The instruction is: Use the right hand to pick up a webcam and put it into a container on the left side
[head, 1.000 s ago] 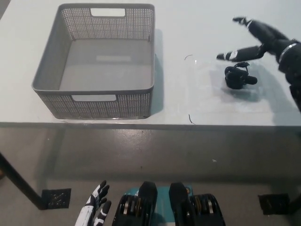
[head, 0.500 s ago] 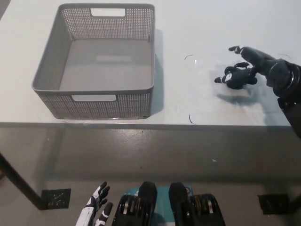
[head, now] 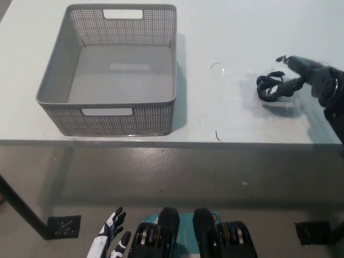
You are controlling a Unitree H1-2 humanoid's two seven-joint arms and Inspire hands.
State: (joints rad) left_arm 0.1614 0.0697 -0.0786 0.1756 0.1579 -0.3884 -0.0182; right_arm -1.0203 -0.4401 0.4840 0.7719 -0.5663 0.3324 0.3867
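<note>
I had the right hand (head: 309, 75) down at the webcam (head: 270, 87) on the table's (head: 215, 32) right side, fingers spread over it, though I couldn't tell whether they truly gripped it. The webcam sat on the table, well apart from the grey basket (head: 110, 113) on the left. My left hand (head: 110, 239) hung low, fingers spread.

Right hand (head: 306, 75) at 3 o'clock: arm cut off by right edge; grip on webcam (head: 270, 87) not discernible, black on black. Webcam's right side hidden behind fingers; cable detail too small. Left hand (head: 110, 241) at 7 o'clock cut off by bottom edge. Basket (head: 60, 75) rim wholly in view near top edge.
</note>
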